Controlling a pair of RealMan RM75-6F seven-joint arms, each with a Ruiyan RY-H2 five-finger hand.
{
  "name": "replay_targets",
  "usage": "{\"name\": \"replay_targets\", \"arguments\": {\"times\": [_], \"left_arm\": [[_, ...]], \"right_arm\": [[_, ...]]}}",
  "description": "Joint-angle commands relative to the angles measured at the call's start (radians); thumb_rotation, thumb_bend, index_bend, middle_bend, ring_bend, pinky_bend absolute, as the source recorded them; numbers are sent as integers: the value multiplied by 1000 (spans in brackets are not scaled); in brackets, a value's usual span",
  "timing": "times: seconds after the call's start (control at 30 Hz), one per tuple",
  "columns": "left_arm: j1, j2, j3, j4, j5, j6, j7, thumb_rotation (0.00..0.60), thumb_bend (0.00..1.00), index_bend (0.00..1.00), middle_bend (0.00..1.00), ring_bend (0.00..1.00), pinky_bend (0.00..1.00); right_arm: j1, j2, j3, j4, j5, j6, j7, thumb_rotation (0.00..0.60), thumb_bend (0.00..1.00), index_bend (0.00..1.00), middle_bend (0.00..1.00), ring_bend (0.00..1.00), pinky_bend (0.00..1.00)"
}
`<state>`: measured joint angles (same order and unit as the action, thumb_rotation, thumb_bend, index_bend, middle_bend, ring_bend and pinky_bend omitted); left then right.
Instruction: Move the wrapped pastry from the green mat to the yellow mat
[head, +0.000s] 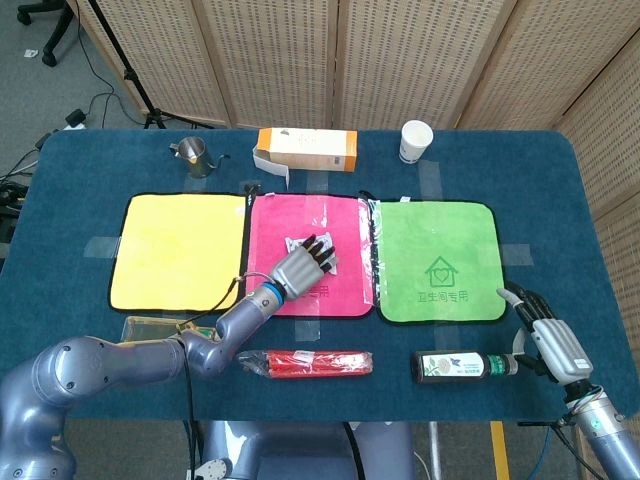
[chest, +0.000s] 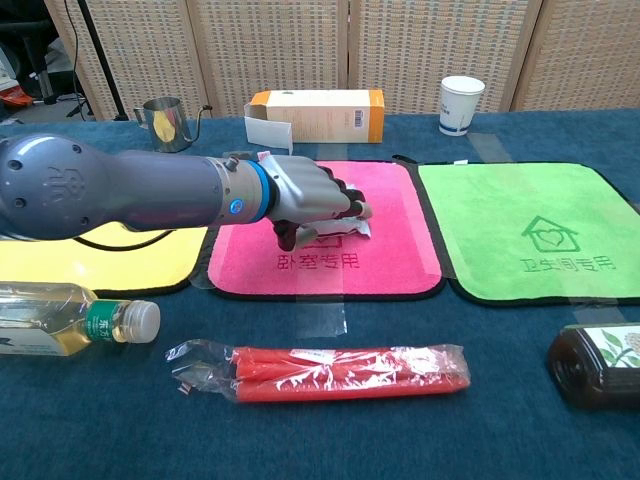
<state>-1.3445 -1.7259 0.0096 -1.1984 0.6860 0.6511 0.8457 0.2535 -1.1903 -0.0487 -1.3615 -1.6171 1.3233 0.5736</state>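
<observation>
My left hand (head: 298, 268) (chest: 305, 195) is down on the middle of the pink mat (head: 300, 215) (chest: 390, 200), fingers curled down around the wrapped pastry (head: 297, 243) (chest: 347, 229). Only the edges of its clear and white wrapper show under the fingers. To the right lies the green mat (head: 435, 260) (chest: 540, 235) with nothing on it. On the left, the yellow mat (head: 178, 250) (chest: 120, 265) is also bare. My right hand (head: 550, 340) rests at the table's front right edge, fingers apart and holding nothing; the chest view does not show it.
A pack of red sausages (head: 315, 362) (chest: 330, 368) lies in front of the pink mat. A dark bottle (head: 460, 366) lies front right and an oil bottle (chest: 70, 322) front left. A carton (head: 307, 150), paper cup (head: 416, 140) and metal pitcher (head: 195, 157) stand along the back.
</observation>
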Motion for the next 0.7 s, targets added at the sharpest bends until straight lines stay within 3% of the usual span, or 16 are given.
{"name": "replay_targets", "arguments": {"times": [0.03, 0.7], "left_arm": [[17, 20, 16, -23, 18, 12, -14, 600, 670, 0, 0, 0, 0], [134, 209, 111, -209, 184, 106, -77, 600, 671, 0, 0, 0, 0]], "right_arm": [[1, -2, -1, -1, -1, -3, -4, 600, 930, 81, 0, 0, 0], [3, -14, -6, -17, -9, -13, -58, 600, 930, 81, 0, 0, 0]]}}
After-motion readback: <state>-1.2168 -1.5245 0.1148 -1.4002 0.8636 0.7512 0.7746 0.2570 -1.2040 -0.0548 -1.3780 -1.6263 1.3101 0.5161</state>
